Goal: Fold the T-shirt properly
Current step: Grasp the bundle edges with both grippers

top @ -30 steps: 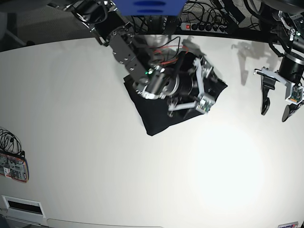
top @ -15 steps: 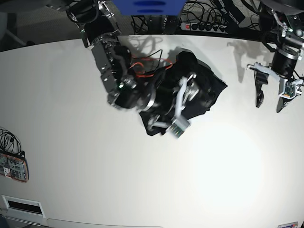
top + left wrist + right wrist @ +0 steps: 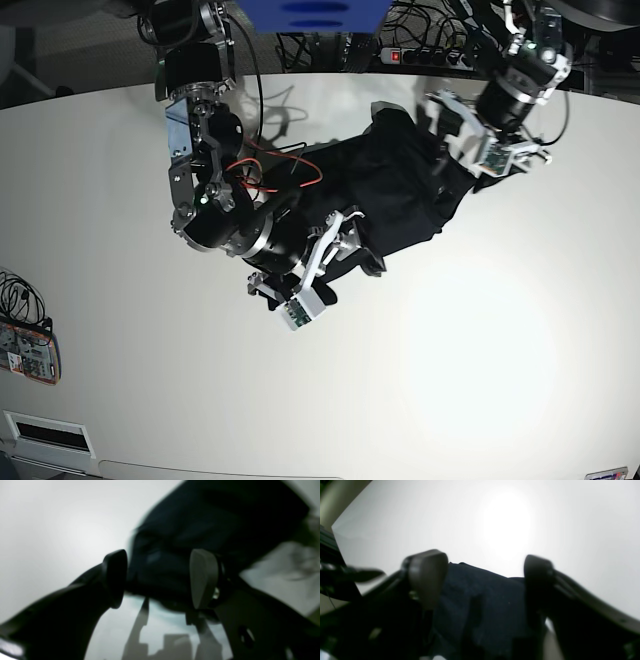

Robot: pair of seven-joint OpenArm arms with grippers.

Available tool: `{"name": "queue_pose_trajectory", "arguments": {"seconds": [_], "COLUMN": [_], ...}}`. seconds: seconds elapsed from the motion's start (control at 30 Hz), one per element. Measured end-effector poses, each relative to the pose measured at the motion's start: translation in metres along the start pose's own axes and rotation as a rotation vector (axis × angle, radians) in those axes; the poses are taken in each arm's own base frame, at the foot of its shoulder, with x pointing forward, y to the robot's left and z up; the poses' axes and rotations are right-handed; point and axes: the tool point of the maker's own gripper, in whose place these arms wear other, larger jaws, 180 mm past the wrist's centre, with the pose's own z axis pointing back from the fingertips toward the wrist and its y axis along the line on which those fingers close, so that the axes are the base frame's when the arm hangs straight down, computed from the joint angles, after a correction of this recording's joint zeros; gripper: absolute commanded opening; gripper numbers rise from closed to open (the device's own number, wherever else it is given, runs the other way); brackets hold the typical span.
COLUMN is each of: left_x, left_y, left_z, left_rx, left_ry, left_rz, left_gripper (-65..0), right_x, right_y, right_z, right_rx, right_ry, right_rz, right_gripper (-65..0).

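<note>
White tabletop (image 3: 480, 330) fills the base view, cables and a power strip (image 3: 430, 57) along the far edge, a small device (image 3: 28, 352) at the near left edge.

T-shirt (image 3: 385, 195): black, bunched into a compact rumpled heap just beyond centre of the tabletop. Not yet a neat fold; edges uneven, one lobe trailing toward the far side.

Right gripper (image 3: 335, 255): well above the heap's near-left edge. Wrist view shows its jaws apart with dark cloth lying between them (image 3: 485, 580); the pads (image 3: 427, 575) do not press on the fabric. Nothing clamped as far as can be seen.

Left gripper (image 3: 470, 140): at the heap's far-right corner, jaws part open. Its wrist view is blurred; black cloth sits behind and between the pads (image 3: 203, 577), contact not determinable.

Step in hand, by my reading: both arms positioning on opposite edges of the cloth to take hold for a further fold or a re-spread. Next move calls for closing on a single layer edge, not the whole bundle, then lifting together so the cloth does not bunch further.

Containers: none in view.
</note>
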Motion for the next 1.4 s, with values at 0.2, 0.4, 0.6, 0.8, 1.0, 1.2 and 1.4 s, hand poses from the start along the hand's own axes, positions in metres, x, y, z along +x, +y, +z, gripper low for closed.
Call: {"name": "queue_pose_trajectory", "arguments": {"seconds": [0.2,0.4,0.6,0.8,1.0,1.2,1.4], "left_x": [0.011,0.021,-0.014,-0.048,-0.064,-0.1,-0.05], "left_y": [-0.038,-0.075,-0.056,-0.041,-0.013,0.054,0.034], "left_z": [-0.012,-0.018,-0.003,0.022,0.032,0.056,0.045], "left_rx": [-0.107,-0.216,-0.127,-0.101,-0.024,0.159,0.134], "left_ry": [-0.033,-0.065,0.057,0.169,0.224,0.338,0.193], "left_rz": [0.006,0.008,-0.066,-0.086,-0.09,-0.079,-0.098], "left_gripper": [-27.2,-27.2,-27.3,-27.3,-27.3,-27.3,-27.3], "right_x": [-0.001,-0.001,-0.002,-0.002,-0.002,-0.003,-0.003], "right_y": [0.0,-0.001,-0.002,-0.002,-0.002,-0.002,-0.002], "right_z": [0.0,0.0,0.0,0.0,0.0,0.0,0.001], "right_rx": [-0.001,-0.003,-0.004,-0.005,-0.005,-0.004,-0.006], "right_ry": [0.005,0.005,0.006,0.008,0.008,0.009,0.01], "right_rz": [0.0,-0.002,-0.003,-0.003,-0.003,-0.005,-0.004], "right_gripper": [-65.0,-65.0,-65.0,-65.0,-65.0,-65.0,-65.0]}}
